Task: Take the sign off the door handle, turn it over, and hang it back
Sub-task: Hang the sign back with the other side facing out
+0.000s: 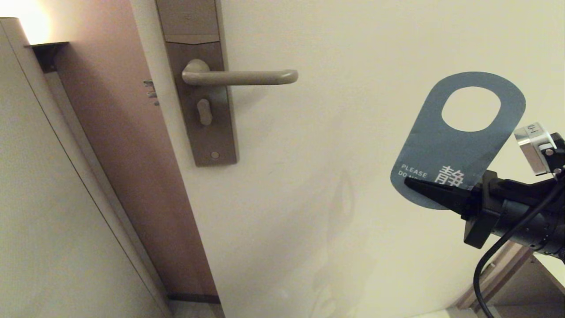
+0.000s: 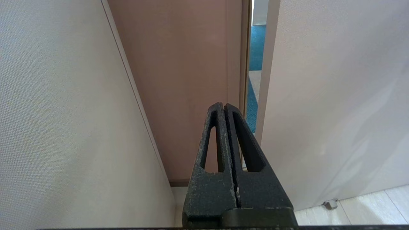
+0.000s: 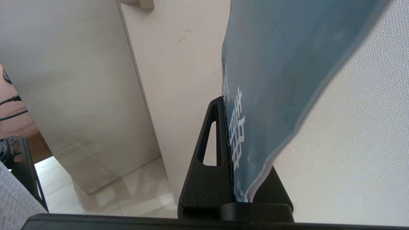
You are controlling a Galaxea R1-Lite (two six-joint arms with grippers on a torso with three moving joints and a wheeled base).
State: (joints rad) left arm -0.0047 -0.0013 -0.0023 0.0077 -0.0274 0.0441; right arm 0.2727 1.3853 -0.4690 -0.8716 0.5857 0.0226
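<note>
Sign (image 1: 450,145) off door handle (image 1: 240,77), clamped at lower edge in right gripper (image 1: 435,192) fingers, well right of handle, blue side facing camera. Flip, rehang left. Left gripper (image 2: 225,108) fingers together, idle.

Blue sign (image 1: 446,150) off bare handle (image 1: 247,77)

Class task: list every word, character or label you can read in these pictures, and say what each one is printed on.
"PLEASE" on the blue sign, held in the right hand.
"DO N...", the line below; the rest is hidden behind the hand.
"静", a large white character beside those words.
Camera label on the right wrist: too small to read.
Printed sheet in the right wrist view: too small to read.
</note>
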